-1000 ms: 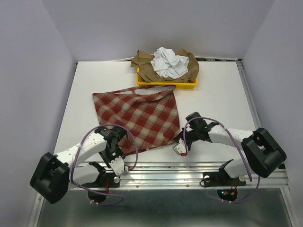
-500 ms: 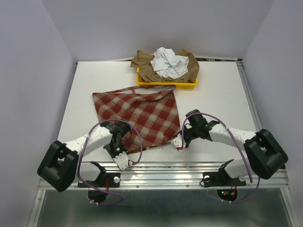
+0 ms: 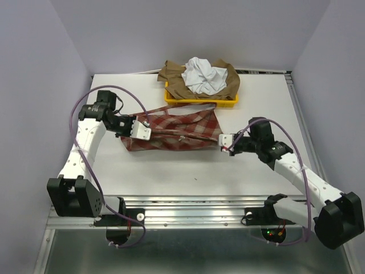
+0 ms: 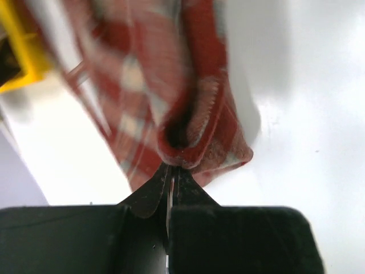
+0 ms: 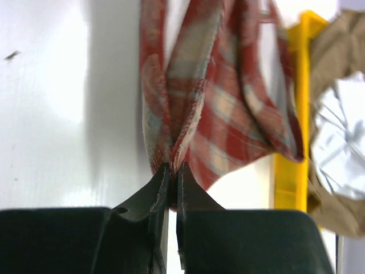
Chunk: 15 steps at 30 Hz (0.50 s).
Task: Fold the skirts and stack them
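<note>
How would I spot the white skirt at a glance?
At the far edge of the table sits a yellow tray. A tan-brown skirt is heaped in it, and the white skirt lies crumpled on top, the only plain white cloth.

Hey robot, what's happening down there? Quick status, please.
Left gripper and right gripper shut on opposite ends of checked skirt. Skirt doubled over, strung between them. Nothing blocking; white skirt, tan skirt heaped on yellow tray beyond.

A: What sort of place is this?
B: A robotics lab cell. Plain pale walls (image 3: 188, 28) box in a white worktop (image 3: 188, 177), and two cabled robot arms (image 3: 77, 157) are bolted to an aluminium rail (image 3: 199, 212).
</note>
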Each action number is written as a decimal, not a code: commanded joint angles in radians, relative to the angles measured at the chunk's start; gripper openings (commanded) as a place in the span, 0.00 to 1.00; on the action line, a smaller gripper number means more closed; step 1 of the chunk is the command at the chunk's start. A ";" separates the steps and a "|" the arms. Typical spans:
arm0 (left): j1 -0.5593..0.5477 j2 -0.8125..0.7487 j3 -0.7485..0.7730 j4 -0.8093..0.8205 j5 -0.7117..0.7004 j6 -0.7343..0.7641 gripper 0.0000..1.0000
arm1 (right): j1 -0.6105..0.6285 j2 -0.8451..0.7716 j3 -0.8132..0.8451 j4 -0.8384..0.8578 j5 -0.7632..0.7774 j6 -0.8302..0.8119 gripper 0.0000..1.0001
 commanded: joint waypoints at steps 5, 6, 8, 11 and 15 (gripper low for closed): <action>0.155 0.023 0.196 -0.081 0.415 -0.303 0.00 | -0.165 -0.006 0.244 0.009 0.067 0.434 0.01; 0.166 0.037 0.210 -0.068 0.447 -0.342 0.00 | -0.177 -0.002 0.270 0.003 0.072 0.496 0.01; 0.201 0.040 0.250 -0.011 0.538 -0.478 0.00 | -0.199 0.020 0.342 -0.024 0.089 0.553 0.01; 0.218 -0.009 0.238 0.294 0.574 -0.883 0.00 | -0.220 0.049 0.410 -0.070 0.136 0.610 0.01; 0.218 -0.113 0.167 0.656 0.547 -1.257 0.00 | -0.220 0.087 0.587 -0.167 0.176 0.649 0.01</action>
